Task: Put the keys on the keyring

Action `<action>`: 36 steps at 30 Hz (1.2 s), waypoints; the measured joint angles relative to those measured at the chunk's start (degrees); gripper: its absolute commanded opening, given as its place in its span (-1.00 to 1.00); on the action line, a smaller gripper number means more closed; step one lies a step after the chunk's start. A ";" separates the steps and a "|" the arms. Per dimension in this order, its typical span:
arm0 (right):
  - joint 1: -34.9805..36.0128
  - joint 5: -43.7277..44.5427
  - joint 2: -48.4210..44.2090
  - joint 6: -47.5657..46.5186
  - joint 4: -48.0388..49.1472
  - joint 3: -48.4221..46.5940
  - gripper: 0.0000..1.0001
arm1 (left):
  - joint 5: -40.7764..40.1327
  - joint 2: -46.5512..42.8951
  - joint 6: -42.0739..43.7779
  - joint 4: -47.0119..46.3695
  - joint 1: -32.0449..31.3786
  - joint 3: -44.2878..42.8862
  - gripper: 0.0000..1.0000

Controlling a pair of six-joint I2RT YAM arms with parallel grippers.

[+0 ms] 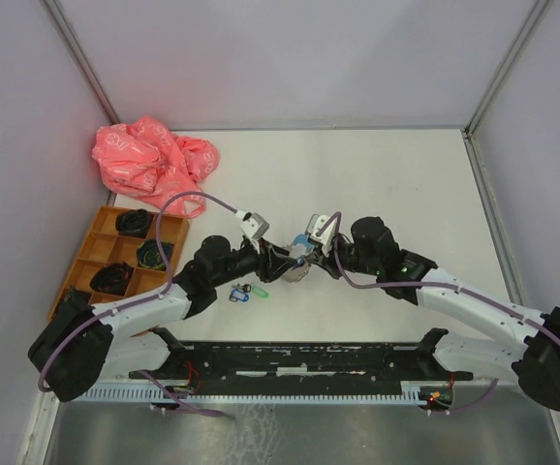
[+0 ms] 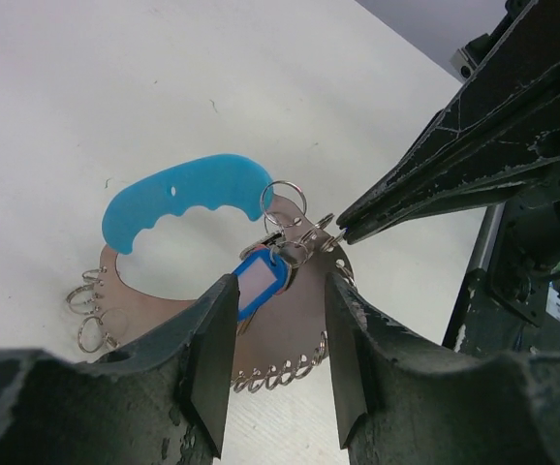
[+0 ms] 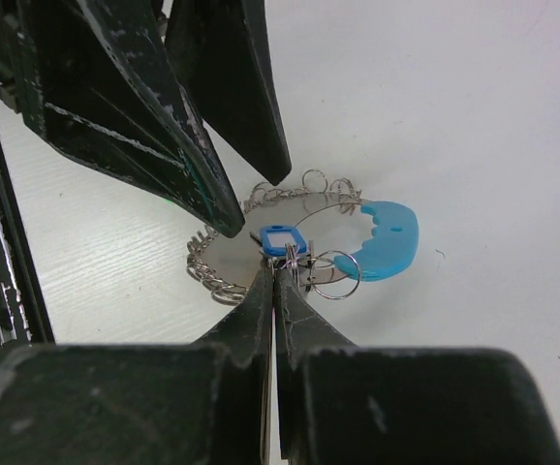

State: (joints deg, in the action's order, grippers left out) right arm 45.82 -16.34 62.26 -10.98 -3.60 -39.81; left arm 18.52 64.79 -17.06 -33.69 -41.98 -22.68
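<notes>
The keyring [image 2: 188, 194] hangs in the air over the white table: a light-blue curved grip, a metal plate and a chain of small split rings along its edge. It also shows in the right wrist view [image 3: 388, 237] and, mostly hidden by the fingers, in the top view [image 1: 297, 263]. A key with a blue tag [image 2: 261, 281] rests on the plate. My right gripper [image 3: 278, 271] is shut, its tips pinching the metal clip and ring at that tag [image 3: 282, 240]. My left gripper [image 2: 278, 358] is open and empty, its jaws close to the plate on either side of the blue tag.
Two more keys with blue and green tags [image 1: 247, 293] lie on the table near the left arm. An orange compartment tray [image 1: 94, 254] with dark items stands at the left. A crumpled pink bag [image 1: 149, 160] lies behind it.
</notes>
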 measured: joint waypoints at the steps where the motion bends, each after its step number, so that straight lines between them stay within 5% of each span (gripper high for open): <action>1: 0.00 -0.55 0.31 -0.26 0.20 0.00 -0.98 | 0.26 0.57 0.66 -0.33 0.00 0.00 -0.03; 22: -0.96 -7.61 2.43 -6.88 0.85 -1.01 -0.98 | 0.42 13.27 7.37 -5.49 0.00 -5.55 -0.05; 36: -10.75 -18.03 1.75 -6.58 6.88 -1.16 -0.98 | 3.74 6.47 7.80 -10.05 3.37 -2.27 -0.08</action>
State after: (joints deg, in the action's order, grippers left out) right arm 35.07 -34.37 64.01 -17.56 3.29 -40.97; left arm 22.26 71.26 -9.26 -43.75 -38.61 -24.95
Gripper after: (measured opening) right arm 0.015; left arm 0.468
